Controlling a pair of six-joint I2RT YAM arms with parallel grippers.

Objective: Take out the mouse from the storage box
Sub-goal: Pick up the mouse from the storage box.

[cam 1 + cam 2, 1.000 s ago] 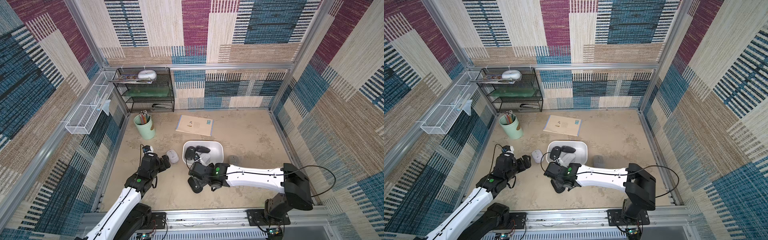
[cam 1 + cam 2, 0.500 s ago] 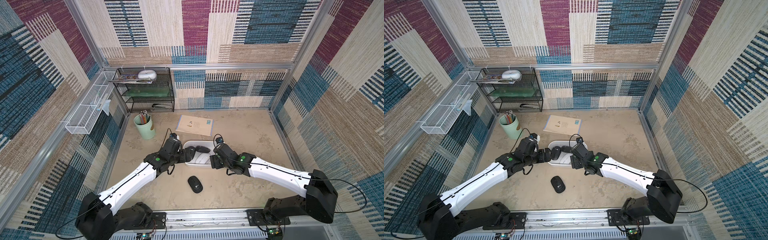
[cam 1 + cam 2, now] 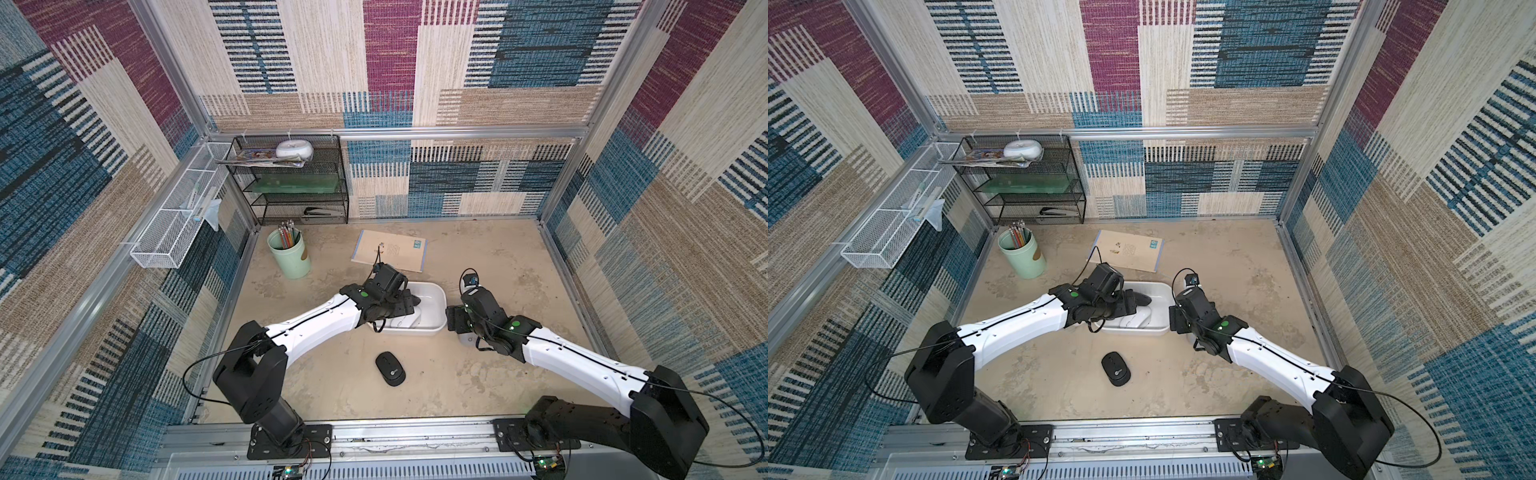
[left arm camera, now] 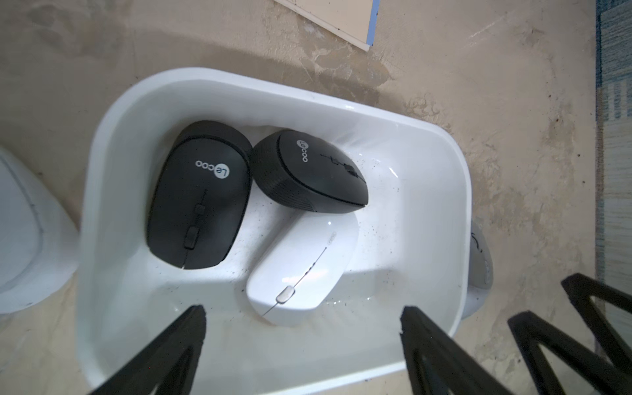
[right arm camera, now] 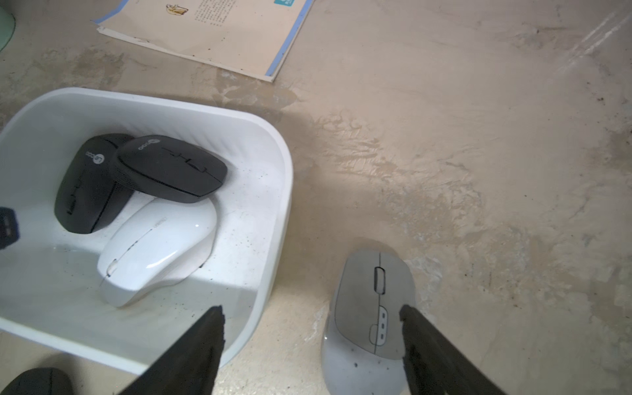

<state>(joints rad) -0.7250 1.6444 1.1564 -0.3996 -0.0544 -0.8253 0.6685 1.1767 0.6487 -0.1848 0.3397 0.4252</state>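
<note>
Left gripper [image 4: 302, 312], jaws apart, hangs over white mouse [image 4: 304, 260] in box [image 4: 99, 154], centre of desk [image 3: 478, 395]. Right gripper [image 5: 310, 311], jaws apart, hangs over grey mouse [image 5: 372, 290] beside box's right end.

Black mesh shelf rack [image 3: 297, 183], far left; white wire-mesh basket [image 3: 174, 232] on left wall; mint-green pencil cup [image 3: 291, 259]; flat beige paper booklet [image 3: 390, 255] to its right.
</note>
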